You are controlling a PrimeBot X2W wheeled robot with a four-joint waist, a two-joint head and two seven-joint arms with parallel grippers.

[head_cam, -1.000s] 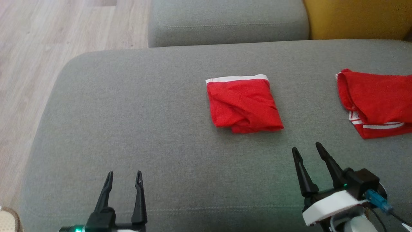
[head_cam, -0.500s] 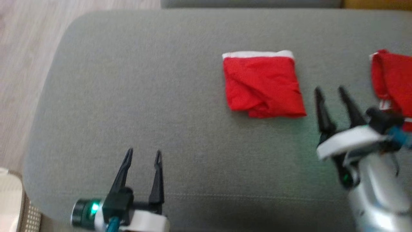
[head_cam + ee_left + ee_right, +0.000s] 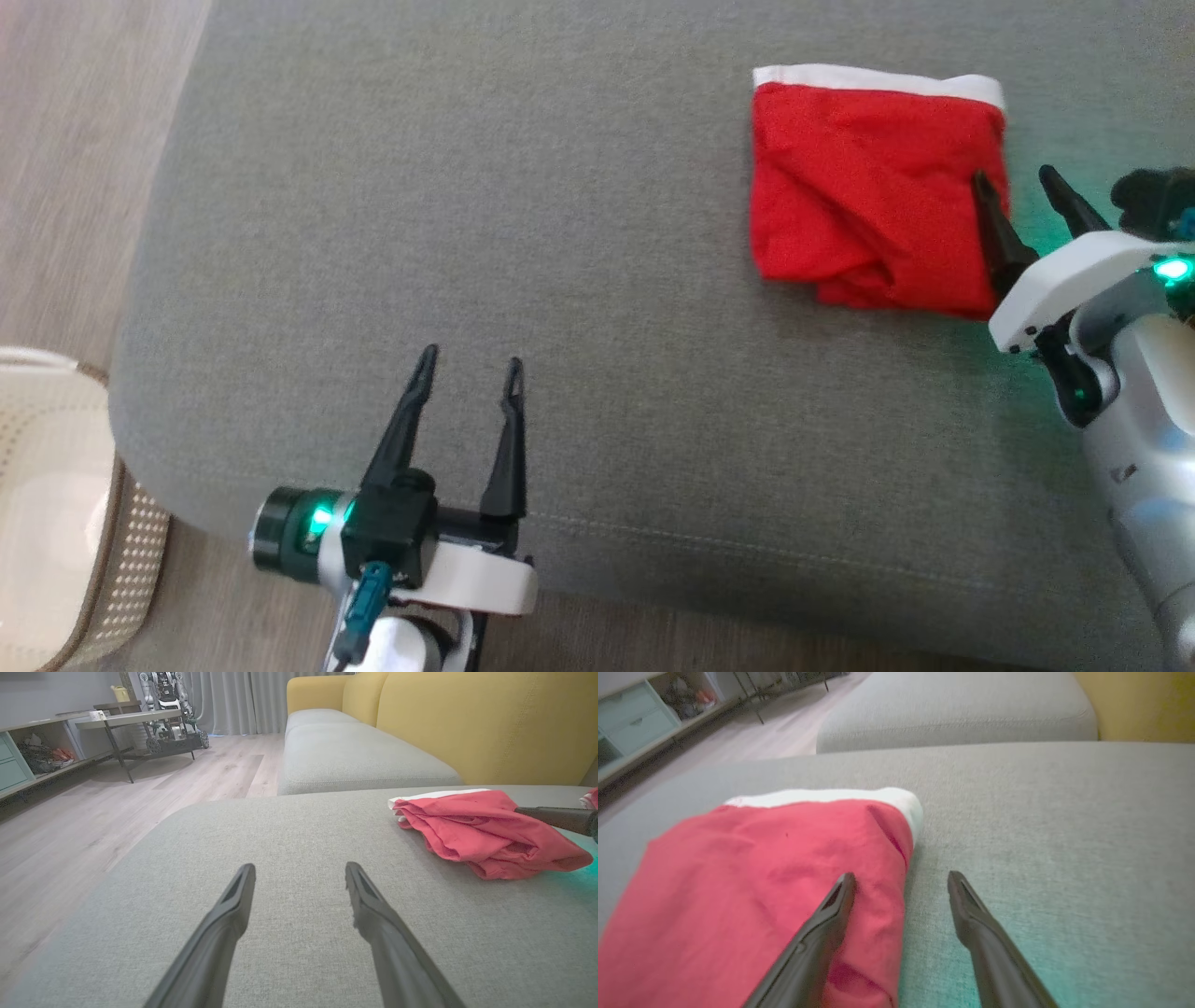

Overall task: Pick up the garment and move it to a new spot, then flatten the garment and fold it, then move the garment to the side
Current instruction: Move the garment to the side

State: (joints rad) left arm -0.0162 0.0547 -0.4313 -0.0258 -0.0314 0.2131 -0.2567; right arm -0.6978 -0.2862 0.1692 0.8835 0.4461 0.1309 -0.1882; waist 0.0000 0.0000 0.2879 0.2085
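Observation:
The garment (image 3: 868, 187) is red with a white band along its far edge and lies folded on the grey sofa cushion (image 3: 467, 205). My right gripper (image 3: 1013, 177) stands open at the garment's right edge, its left finger over the red cloth and its right finger over bare cushion. The right wrist view shows the same: the garment (image 3: 761, 882) lies under the left finger of the open right gripper (image 3: 901, 877). My left gripper (image 3: 471, 357) is open and empty near the cushion's front edge, well to the left of the garment (image 3: 486, 830). The left gripper (image 3: 299, 870) points across bare cushion.
A white perforated basket (image 3: 56, 504) stands on the wooden floor (image 3: 75, 140) at the lower left. A second grey cushion (image 3: 355, 756) and the yellow backrest (image 3: 467, 718) lie beyond. A table (image 3: 131, 718) stands far across the floor.
The head camera has tilted down and the whole picture has shifted. My right gripper has advanced from in front of the garment to its right edge. Both grippers remain open.

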